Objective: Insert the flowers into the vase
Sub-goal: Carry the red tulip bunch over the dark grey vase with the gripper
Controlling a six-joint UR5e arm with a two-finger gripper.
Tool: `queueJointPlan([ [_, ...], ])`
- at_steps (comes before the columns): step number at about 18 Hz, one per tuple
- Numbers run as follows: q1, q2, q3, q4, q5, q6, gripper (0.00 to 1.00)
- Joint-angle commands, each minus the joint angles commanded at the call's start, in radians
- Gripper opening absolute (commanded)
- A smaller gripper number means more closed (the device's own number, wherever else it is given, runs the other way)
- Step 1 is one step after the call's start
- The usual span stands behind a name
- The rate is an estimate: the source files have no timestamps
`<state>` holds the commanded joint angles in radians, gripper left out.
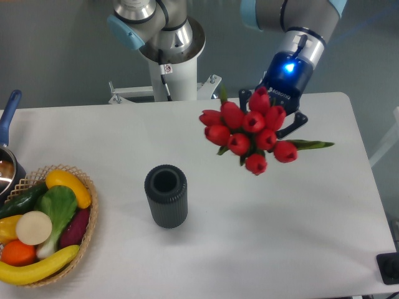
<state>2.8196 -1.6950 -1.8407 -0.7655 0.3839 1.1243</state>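
One view only, the fixed camera looking down on the table [293, 230]. The gripper [269, 117] hangs above the far right part of it, its fingers mostly hidden behind the blooms, and it is closed on the flowers [248, 134], which ride clear of the surface with the red buds turned toward the camera and one green leaf sticking out to the right. The stems cannot be seen (they sit behind the heads), so how they point is unclear. The vase [166, 195] stands upright nearer the front, well apart from the bunch and to its left, its round mouth open and nothing in it. A wicker basket [87, 233] of produce sits at the left edge, clear of both.

The main risk, as I judge it, is at the mouth: if the bundled stems arrive tilted or off centre, they would catch the rim and could tip the vase. The splayed leaf could also snag.
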Motion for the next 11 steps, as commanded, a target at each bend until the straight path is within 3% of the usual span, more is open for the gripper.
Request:
queueJointPlan([
  [6, -0.058, -0.008, -0.012, 0.000, -0.195, 0.090, 0.28],
  [11, -0.098, -0.012, -0.071, 0.000, -0.324, 0.177, 0.28],
])
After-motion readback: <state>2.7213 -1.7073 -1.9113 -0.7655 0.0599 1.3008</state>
